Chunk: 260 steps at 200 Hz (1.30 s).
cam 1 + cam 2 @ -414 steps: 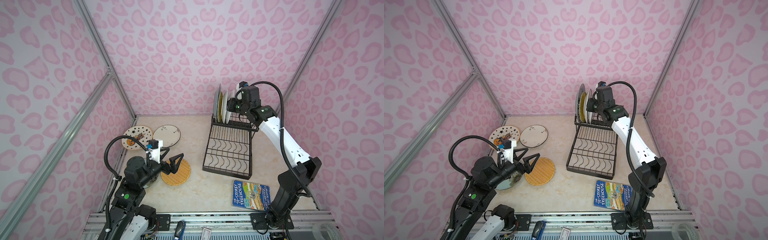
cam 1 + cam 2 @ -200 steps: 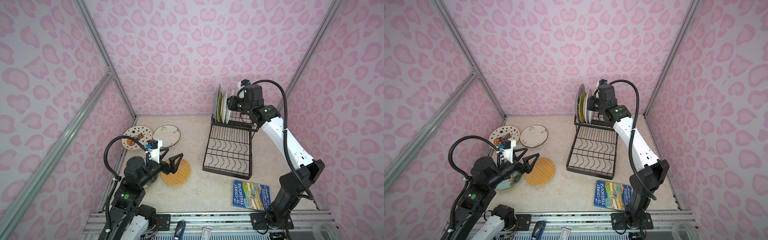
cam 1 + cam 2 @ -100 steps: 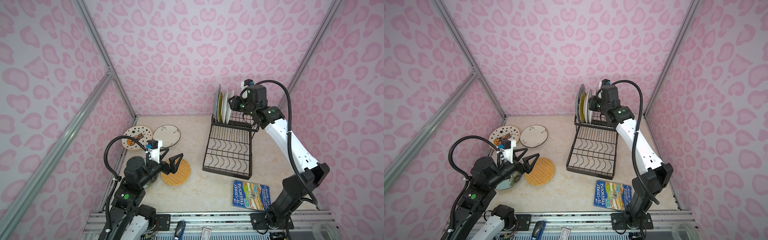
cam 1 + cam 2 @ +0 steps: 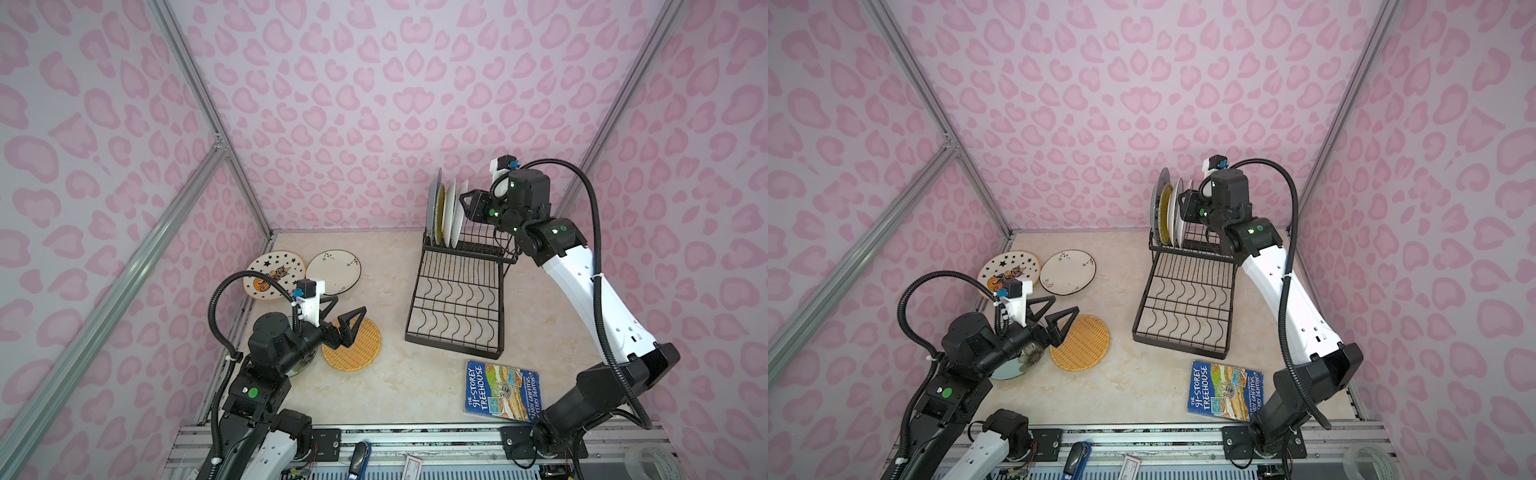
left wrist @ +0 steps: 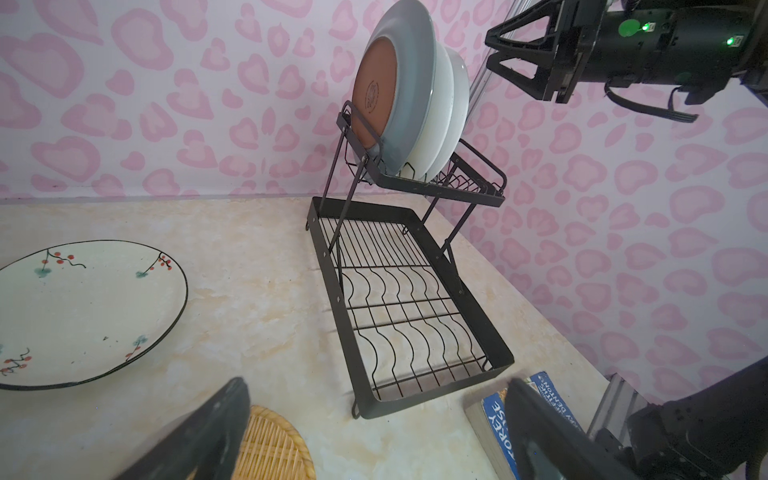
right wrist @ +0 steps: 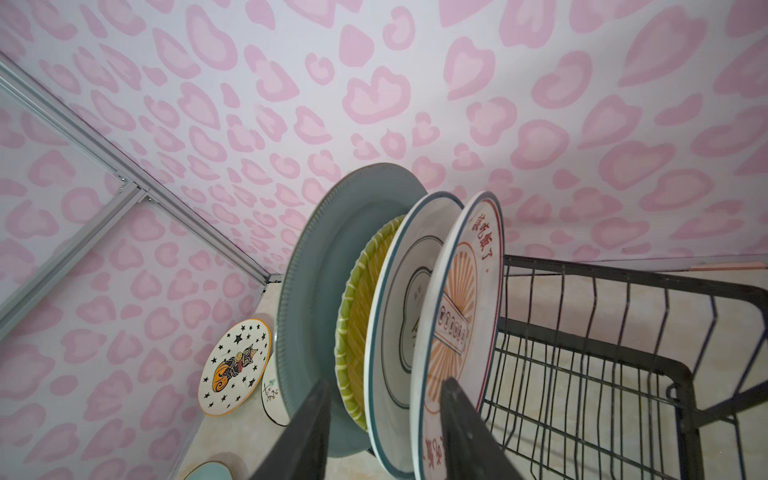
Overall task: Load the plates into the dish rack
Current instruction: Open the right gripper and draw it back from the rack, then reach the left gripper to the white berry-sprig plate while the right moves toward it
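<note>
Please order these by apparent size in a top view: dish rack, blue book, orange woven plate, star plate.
1. dish rack
2. blue book
3. orange woven plate and star plate: they look about alike and both are partly hidden, so I leave them unranked.

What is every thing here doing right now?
Black wire dish rack: lower tray empty
Teal-grey round plate: upright in rack
Yellow woven-look plate: upright in rack
White ring plate: upright in rack
White sunburst plate: upright in rack
White star plate: lying flat
White sprig plate: lying flat
Orange woven-look plate: lying flat
Pale green floral plate: flat, partly hidden
Blue paperback book: lying shut
Left gripper: open, empty
Right gripper: open, empty
</note>
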{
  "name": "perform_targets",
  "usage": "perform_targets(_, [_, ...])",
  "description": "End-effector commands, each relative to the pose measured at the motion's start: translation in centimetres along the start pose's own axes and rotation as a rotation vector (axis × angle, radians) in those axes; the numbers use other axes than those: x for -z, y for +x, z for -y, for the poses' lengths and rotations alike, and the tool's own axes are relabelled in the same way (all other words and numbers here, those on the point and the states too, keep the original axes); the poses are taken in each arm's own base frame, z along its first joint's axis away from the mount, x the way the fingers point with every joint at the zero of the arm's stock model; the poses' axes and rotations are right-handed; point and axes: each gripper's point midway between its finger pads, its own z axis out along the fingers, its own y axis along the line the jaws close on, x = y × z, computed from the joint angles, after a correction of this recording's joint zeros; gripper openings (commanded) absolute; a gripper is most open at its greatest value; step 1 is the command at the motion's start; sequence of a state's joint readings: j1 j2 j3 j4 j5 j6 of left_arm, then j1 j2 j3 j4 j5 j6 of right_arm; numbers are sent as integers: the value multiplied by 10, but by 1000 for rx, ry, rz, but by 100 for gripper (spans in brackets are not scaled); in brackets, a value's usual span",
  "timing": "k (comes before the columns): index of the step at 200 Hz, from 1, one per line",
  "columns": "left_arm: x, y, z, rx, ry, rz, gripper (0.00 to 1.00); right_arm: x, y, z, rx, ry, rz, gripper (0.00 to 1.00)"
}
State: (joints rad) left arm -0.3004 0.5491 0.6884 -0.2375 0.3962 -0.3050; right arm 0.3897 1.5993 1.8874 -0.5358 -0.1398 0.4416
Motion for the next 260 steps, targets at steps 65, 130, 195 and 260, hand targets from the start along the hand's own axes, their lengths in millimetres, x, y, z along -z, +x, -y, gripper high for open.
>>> perform_targets(65, [4, -10, 1, -18, -18, 24, 98, 63, -5, -35, 44, -129, 100, 99])
perform_targets(130, [10, -16, -10, -7, -93, 49, 98, 123, 23, -61, 66, -279, 116, 99])
perform_targets(195, [22, 16, -48, 127, -312, -41, 98, 118, 120, -62, 186, -380, 46, 98])
perform_targets(260, [19, 85, -93, 563, -539, -136, 97, 96, 208, -54, 243, -458, 60, 98])
